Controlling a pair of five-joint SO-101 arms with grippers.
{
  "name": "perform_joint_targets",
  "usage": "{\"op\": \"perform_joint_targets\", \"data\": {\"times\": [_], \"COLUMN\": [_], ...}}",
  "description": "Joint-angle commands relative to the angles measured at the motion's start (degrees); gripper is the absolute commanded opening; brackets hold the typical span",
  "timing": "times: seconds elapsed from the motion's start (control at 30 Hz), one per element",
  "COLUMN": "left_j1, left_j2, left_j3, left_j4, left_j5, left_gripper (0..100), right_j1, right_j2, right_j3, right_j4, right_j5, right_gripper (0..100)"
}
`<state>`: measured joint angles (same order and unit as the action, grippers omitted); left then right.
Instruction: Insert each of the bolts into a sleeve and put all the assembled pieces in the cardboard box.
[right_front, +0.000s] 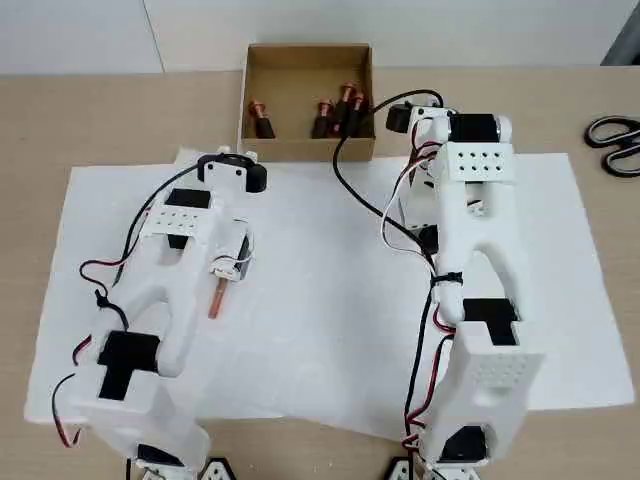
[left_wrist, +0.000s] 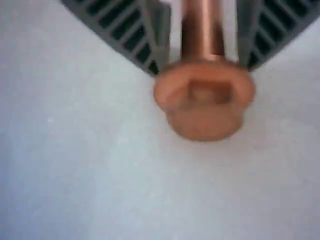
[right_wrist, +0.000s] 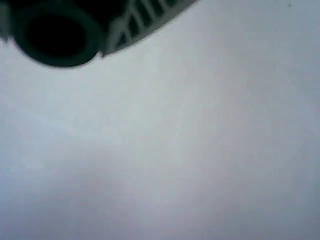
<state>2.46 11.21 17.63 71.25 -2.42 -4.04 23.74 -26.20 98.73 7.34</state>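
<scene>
Left wrist view: you see left gripper (left_wrist: 202, 55) clamping copper bolt (left_wrist: 202, 102), flanged recessed head beyond its fingertips (left_wrist: 145, 50) | black hollow sleeve (right_wrist: 55, 35) at right gripper (right_wrist: 107, 30); grip: you cannot tell.

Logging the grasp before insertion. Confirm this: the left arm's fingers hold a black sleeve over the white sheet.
Wrong object. The left arm's fingers hold a copper bolt, not a black sleeve, over the white sheet; the left wrist view shows it.
</scene>
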Motion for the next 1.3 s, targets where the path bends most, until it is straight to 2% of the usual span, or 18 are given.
{"op": "perform_joint_targets", "data": {"times": [0.0, 0.13, 0.23, 0.43, 0.53, 0.73, 0.87, 0.97, 1.1, 1.27], "left_j1": [-0.4, -0.3, -0.3, 0.0, -0.2, -0.1, -0.3, -0.3, 0.1, 2.0], "left_j2": [-0.2, -0.1, -0.1, -0.8, -2.8, -10.2, -14.8, -18.9, -26.4, -38.0], "left_j3": [-2.2, -1.6, -1.2, -1.7, -7.1, -23.5, -30.5, -31.4, -31.3, -31.1], "left_j4": [-1.0, -1.4, -2.3, -2.5, 3.4, 18.8, 26.7, 28.8, 29.1, 29.1], "left_j5": [0.5, 0.4, 0.4, 0.6, 0.6, 0.7, 6.2, 9.5, 9.6, 9.6], "left_gripper": [9, 8, 1, 1, 1, 1, 1, 1, 1, 1], "right_j1": [-0.2, -0.2, -0.2, -0.2, -0.3, -0.3, -0.2, -0.2, -0.2, -0.2], "right_j2": [-4.4, -4.4, -4.4, -4.5, -6.2, -21.0, -32.0, -39.9, -51.3, -67.9], "right_j3": [-0.2, -0.2, -0.2, -0.3, -0.5, -0.4, -0.2, -0.2, 0.3, 11.4], "right_j4": [0.9, 0.9, 0.9, 0.9, 0.9, 0.9, 0.8, 0.9, 0.9, 0.8], "right_j5": [-0.7, -0.7, -0.7, -0.7, -0.4, -0.4, -0.4, -0.4, -0.4, -0.4], "right_gripper": [0.3, 0.3, 0.3, 0.3, 0.3, 0.3, 0.3, 0.3, 0.3, 0.3]}}
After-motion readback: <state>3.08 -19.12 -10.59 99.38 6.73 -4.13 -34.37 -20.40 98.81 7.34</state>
